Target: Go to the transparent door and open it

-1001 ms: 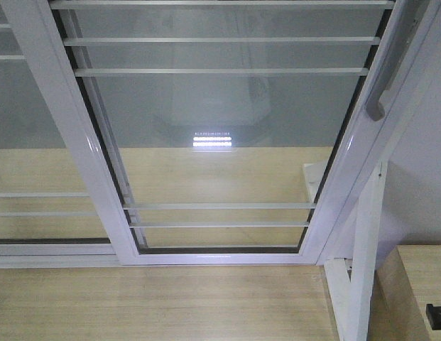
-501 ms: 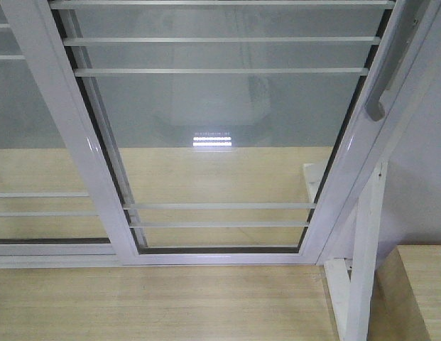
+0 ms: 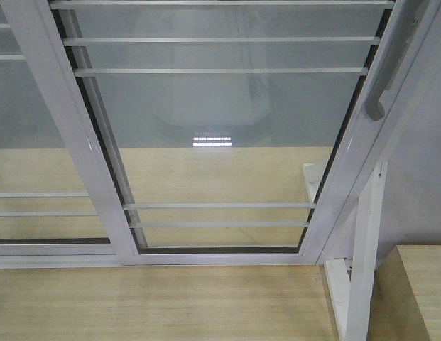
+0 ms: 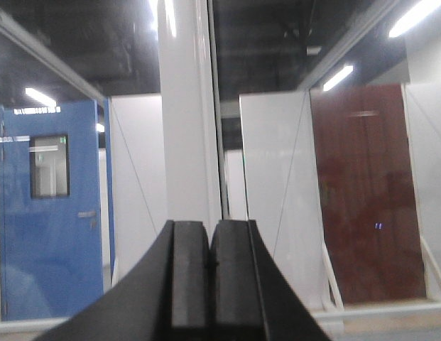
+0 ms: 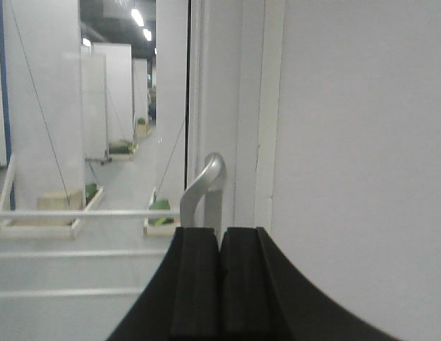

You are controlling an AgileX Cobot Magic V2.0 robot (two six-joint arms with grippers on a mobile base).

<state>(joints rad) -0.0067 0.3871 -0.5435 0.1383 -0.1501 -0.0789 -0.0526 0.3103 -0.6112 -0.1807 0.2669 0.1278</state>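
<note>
The transparent door fills the front view: clear glass in a white frame with thin horizontal white bars. Its curved grey handle is on the right stile, at the upper right. In the right wrist view the handle stands just beyond my right gripper, which is shut and empty, its tips a little below the handle's upper bend. My left gripper is shut and empty, facing a white vertical frame post. Neither gripper shows in the front view.
A second white-framed glass panel without a handle overlaps at the left. A white wall and a white brace stand to the right of the door. A wooden box corner is at the lower right. Wooden floor lies below.
A small dark object at the lower right edge of the front view two seconds ago is gone. The door and handle have not moved.
</note>
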